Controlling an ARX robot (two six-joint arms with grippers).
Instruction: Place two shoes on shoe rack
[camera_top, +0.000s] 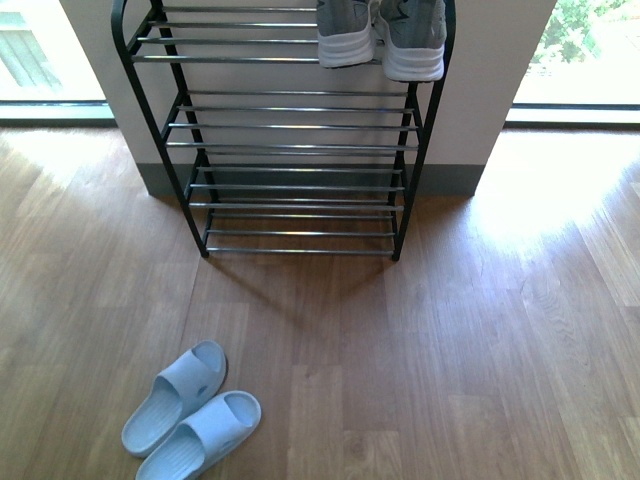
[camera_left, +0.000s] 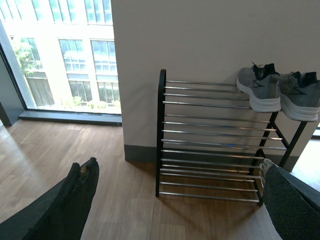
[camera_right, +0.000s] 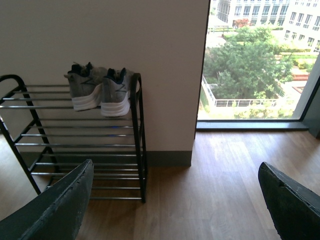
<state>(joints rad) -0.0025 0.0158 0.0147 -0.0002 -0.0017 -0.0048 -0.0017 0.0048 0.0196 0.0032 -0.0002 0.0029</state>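
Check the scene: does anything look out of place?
The light blue sandals lie skewed on the floor, off the shoe rack. The grey sneakers on its top shelf overhang the front bar slightly.

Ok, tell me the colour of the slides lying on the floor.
The slide sandals are light blue. The front view shows them best.

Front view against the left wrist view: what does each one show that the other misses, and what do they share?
Only the front view shows the light blue slide sandals, lying side by side on the floor toward the robot's left. Only the left wrist view shows the left gripper, fingers spread wide with nothing held, and the full tops of the grey sneakers, which the front view cuts off. Both show the shoe rack against the wall, with the sneakers on its top shelf at the right end.
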